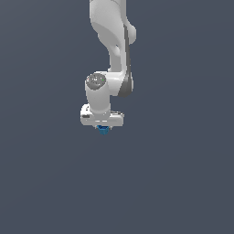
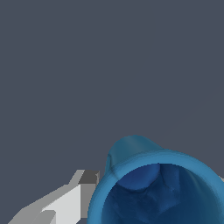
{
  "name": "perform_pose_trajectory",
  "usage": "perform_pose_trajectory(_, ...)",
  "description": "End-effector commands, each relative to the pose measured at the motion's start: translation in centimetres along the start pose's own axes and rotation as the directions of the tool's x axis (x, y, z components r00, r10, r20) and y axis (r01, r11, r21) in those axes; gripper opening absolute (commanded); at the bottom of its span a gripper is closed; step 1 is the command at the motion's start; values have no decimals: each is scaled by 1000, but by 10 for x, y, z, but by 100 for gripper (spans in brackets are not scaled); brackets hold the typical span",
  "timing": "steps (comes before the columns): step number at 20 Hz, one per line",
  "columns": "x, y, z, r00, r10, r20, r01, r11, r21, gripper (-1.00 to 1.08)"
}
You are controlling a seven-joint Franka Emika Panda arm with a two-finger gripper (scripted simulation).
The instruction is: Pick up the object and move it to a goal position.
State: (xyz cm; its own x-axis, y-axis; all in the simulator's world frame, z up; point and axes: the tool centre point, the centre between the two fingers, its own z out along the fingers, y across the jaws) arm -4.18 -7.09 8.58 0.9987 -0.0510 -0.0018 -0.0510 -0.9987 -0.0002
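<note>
Your gripper [image 1: 103, 128], at centre frame, pinches the small blue cup [image 1: 103, 130] narrowly by its rim, so a jerk could slip it free.

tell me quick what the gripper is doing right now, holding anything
Gripper: closed on the blue cup, which sits right at one visible finger.

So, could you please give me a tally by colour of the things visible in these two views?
Bright blue: 1, the small hollow cup, seen close up with its darker inside.
White: 1, the robot arm, its gripper and fingers around the cup.
Total: 2 things, against a plain dark grey background.
</note>
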Motion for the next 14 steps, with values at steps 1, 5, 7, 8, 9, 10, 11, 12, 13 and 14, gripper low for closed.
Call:
perform_pose_trajectory(1, -6, 9, -18, 1000, 1, -2, -1, 1000, 0, -100)
perform_pose_trajectory(5, -20, 28, -52, 1000, 1, -2, -1, 1000, 1, -100)
perform_pose_trajectory(7, -28, 38, -71, 1000, 1, -2, -1, 1000, 1, -100)
perform_pose_trajectory(8, -31, 43, -80, 1000, 1, -2, -1, 1000, 1, -100)
perform_pose_trajectory(9, -35, 48, -90, 1000, 1, -2, -1, 1000, 1, -100)
perform_pose_trajectory(10, -39, 54, -100, 1000, 1, -2, -1, 1000, 1, -100)
perform_pose_trajectory(11, -43, 59, -110, 1000, 1, -2, -1, 1000, 2, -100)
perform_pose_trajectory(12, -46, 64, -120, 1000, 1, -2, -1, 1000, 2, -100)
perform_pose_trajectory(13, -50, 69, -129, 1000, 1, -2, -1, 1000, 2, -100)
perform_pose_trajectory(14, -53, 74, -138, 1000, 1, -2, -1, 1000, 2, -100)
